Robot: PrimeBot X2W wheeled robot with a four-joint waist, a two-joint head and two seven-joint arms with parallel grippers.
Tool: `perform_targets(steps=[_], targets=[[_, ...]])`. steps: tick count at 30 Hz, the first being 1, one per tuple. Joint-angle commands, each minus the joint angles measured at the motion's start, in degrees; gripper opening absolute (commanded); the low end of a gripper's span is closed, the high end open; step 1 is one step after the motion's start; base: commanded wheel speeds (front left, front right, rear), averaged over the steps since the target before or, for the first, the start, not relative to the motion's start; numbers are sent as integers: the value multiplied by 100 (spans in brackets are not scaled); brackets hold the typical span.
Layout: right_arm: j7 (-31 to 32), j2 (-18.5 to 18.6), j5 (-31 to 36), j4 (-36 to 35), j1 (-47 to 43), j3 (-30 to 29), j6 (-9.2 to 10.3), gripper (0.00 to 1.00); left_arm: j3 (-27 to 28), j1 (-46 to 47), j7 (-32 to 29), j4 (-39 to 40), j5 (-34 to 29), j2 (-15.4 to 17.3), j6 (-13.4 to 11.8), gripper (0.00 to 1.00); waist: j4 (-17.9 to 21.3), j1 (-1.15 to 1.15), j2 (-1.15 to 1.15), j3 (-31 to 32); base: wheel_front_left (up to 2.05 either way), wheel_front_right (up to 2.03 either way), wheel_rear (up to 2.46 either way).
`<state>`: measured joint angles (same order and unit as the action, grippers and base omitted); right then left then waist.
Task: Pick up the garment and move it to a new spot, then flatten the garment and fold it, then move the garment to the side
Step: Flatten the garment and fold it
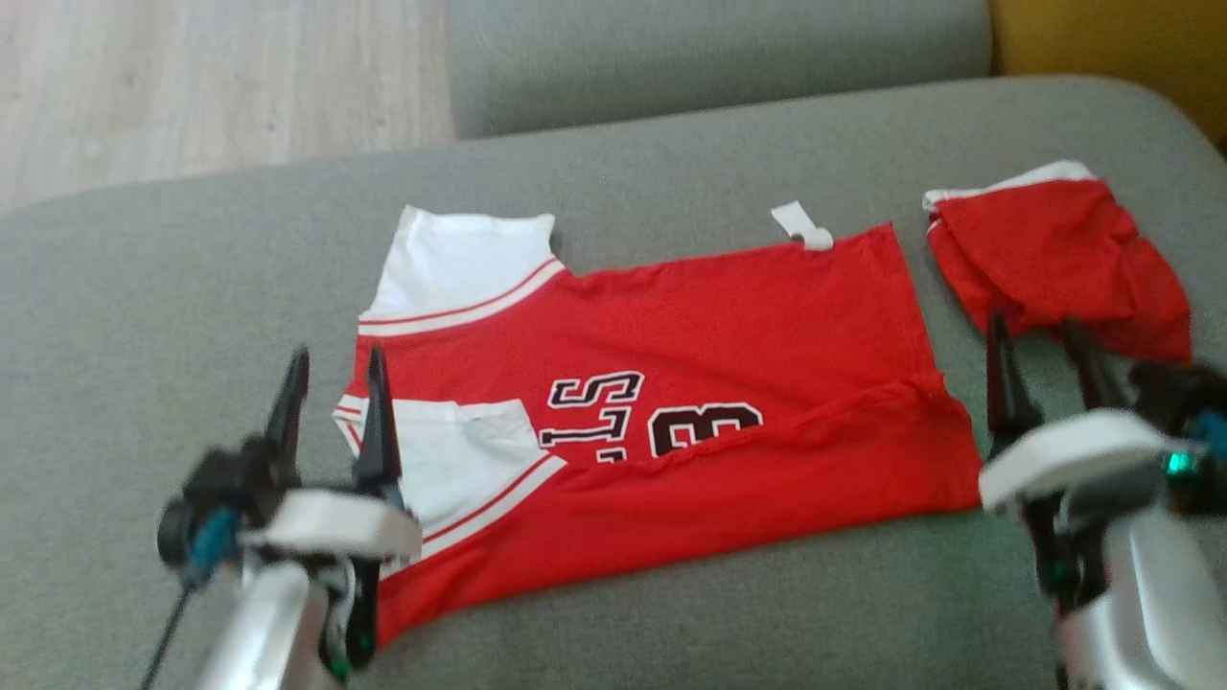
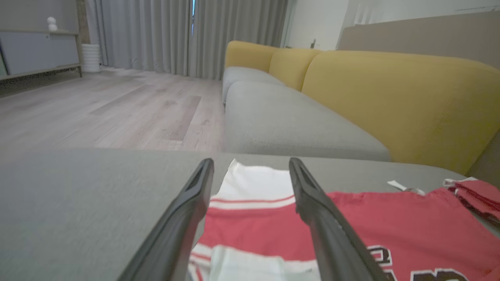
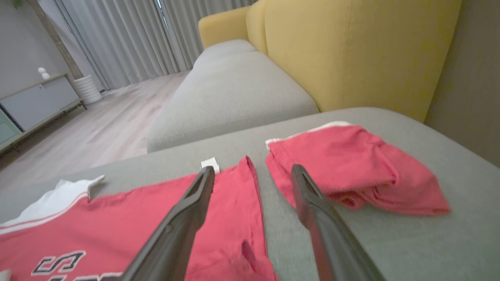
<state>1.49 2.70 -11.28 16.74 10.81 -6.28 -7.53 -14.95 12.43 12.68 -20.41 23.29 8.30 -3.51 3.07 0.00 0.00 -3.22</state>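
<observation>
Bare grey seat (image 1: 173, 287) lies open left of the jersey (image 1: 729, 335) and in a band along its far edge. Only a narrow grey strip parts the jersey's hem from the bunched red shorts (image 1: 1054, 259), and the right gripper (image 1: 1035, 326), fingers (image 1: 1002, 374) spread, straddles that strip. Beyond the shorts the yellow backrest (image 3: 351, 50) rises like a wall; past the far edge sit a neighbouring cushion (image 1: 719, 48) and wooden floor (image 1: 192, 86).

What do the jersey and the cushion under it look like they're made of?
Jersey: thin, matte red knit, likely cotton or polyester, I can't tell which; it lies limp with soft creases, and the black lettering looks printed on. Cushion: grey woven upholstery, matte and faintly textured, over padding, judging by its rounded edges.
</observation>
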Motion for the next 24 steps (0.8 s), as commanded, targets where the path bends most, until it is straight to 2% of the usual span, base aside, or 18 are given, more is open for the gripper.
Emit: perform_targets(steps=[1,6,10,13,17,24], targets=[[-49,20,-25,-272,440,126,4,100,198,403,24,211,9,138,21,100,73,0,0,-151,0,0,0],[9,59,39,-389,1057,156,4,100,18,1351,-465,127,-102,430,365,100,161,0,0,-639,0,0,0],[19,201,68,-291,1542,287,4,100,-202,2328,-1265,-367,-71,729,816,100,244,0,0,-1011,0,0,0],[-4,271,63,-154,1884,447,4,100,-380,3018,-1922,-915,43,937,998,100,343,0,0,-1246,0,0,0],[-73,332,23,30,2266,694,4,100,-609,3780,-2584,-1598,246,1152,1080,100,502,0,0,-1531,0,0,0],[-243,312,-104,241,2617,886,4,100,-965,4437,-2932,-2341,366,1353,1097,100,727,0,0,-1846,0,0,0]])
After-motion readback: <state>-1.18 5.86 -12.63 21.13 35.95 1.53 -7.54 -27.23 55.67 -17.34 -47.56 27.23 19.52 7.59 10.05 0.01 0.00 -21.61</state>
